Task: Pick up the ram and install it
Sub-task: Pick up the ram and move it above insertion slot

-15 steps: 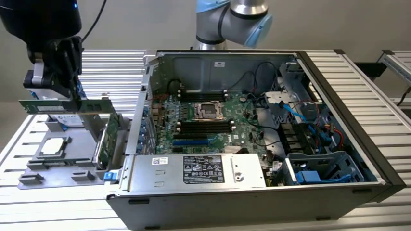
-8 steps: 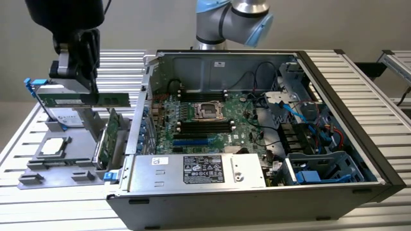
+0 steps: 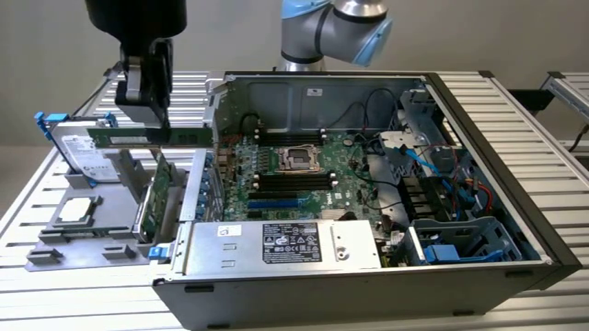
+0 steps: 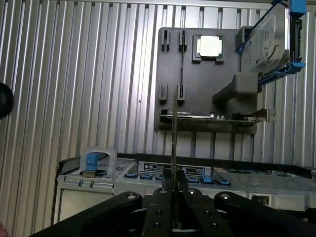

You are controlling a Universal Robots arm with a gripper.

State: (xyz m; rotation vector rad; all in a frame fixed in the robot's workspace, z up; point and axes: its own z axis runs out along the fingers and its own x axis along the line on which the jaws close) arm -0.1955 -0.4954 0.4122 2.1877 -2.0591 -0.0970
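Observation:
The ram (image 3: 189,136) is a long, narrow green stick, held level in the air above the grey holder tray (image 3: 83,238), at the exterior view's left of the open computer case (image 3: 515,227). My gripper (image 3: 158,126) comes down from above and is shut on the ram near its middle. In the wrist view the ram (image 4: 174,123) shows edge-on as a thin line running out from between the black fingers (image 4: 167,185). Black memory slots (image 3: 294,181) lie on the motherboard beside the processor socket (image 3: 300,157).
The tray holds a silver hard drive with blue rails (image 3: 87,157), a processor chip (image 3: 76,209) and a wide green expansion card (image 3: 159,193) standing on edge. The case holds a power supply (image 3: 290,243), cables and a blue drive cage (image 3: 460,241). All rests on a ribbed metal table (image 3: 55,303).

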